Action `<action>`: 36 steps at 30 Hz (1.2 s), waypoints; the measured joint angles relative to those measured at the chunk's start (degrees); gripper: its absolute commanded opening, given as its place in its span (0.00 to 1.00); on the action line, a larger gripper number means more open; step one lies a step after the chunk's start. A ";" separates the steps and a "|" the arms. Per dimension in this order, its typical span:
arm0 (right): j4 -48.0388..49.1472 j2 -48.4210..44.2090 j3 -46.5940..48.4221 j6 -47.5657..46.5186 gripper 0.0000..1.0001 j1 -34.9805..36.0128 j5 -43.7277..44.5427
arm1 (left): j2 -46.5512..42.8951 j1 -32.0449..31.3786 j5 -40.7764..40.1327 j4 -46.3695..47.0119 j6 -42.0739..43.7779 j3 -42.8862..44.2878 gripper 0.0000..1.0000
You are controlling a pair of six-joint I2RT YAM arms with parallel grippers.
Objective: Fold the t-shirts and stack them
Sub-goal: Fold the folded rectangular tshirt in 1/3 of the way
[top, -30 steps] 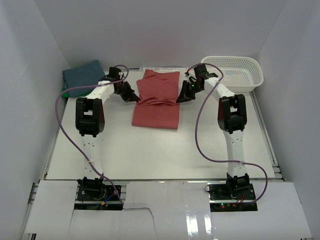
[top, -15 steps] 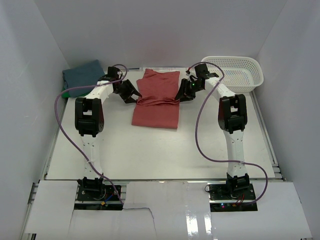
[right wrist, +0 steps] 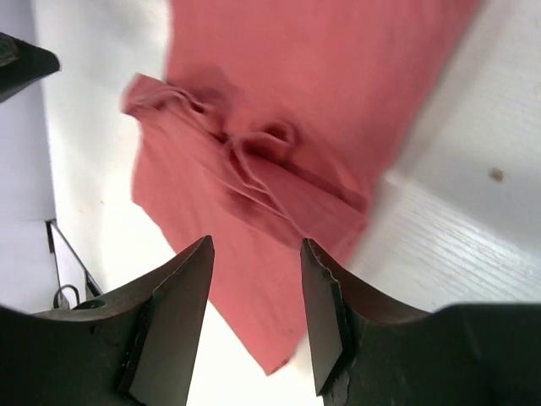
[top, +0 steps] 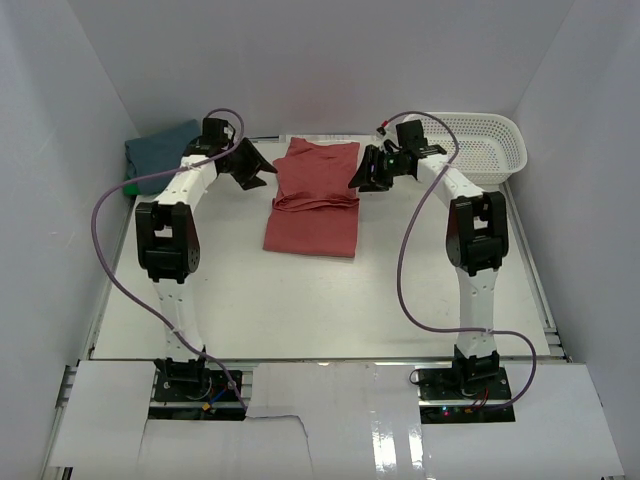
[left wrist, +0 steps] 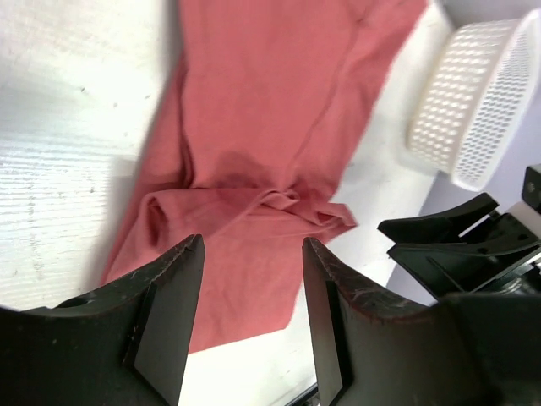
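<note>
A coral-red t-shirt (top: pixel 313 198) lies folded on the table's far middle, with a rumpled crease across it (left wrist: pixel 270 110) (right wrist: pixel 296 110). A slate-blue t-shirt (top: pixel 160 148) sits folded in the back left corner. My left gripper (top: pixel 262 172) hovers just off the red shirt's left edge, open and holding nothing (left wrist: pixel 252 241). My right gripper (top: pixel 358 178) hovers at the shirt's right edge, likewise open and empty (right wrist: pixel 256 241). Each wrist view looks down past its fingers onto the red cloth.
A white mesh basket (top: pixel 480 145) stands at the back right (left wrist: pixel 473 93). White walls close in the table on the left, right and back. The right gripper's black fingers (left wrist: pixel 448 233) show in the left wrist view.
Both grippers were shut at the red shirt's side edges; they have opened, let the cloth go and risen back toward the far side. The shirt stays folded.
</note>
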 measured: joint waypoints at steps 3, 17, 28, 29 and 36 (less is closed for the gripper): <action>4.68 -3.69 -2.99 1.01 0.52 0.00 -0.79 | -2.10 0.79 0.39 0.96 -0.46 0.98 0.60; 20.17 -11.96 -24.35 6.67 0.44 4.66 -7.74 | -19.58 1.84 12.76 15.30 2.23 -31.54 0.32; 25.33 -7.76 -23.30 9.44 0.08 12.31 -7.17 | -19.91 -2.08 16.15 26.71 5.03 -42.97 0.00; 25.42 -7.21 -22.84 9.57 0.08 12.44 -7.06 | -19.91 -2.58 16.17 27.43 5.22 -42.93 0.00; 25.97 -4.09 -19.96 10.51 0.08 12.55 -6.27 | -17.51 -7.52 15.91 33.00 5.77 -39.17 0.00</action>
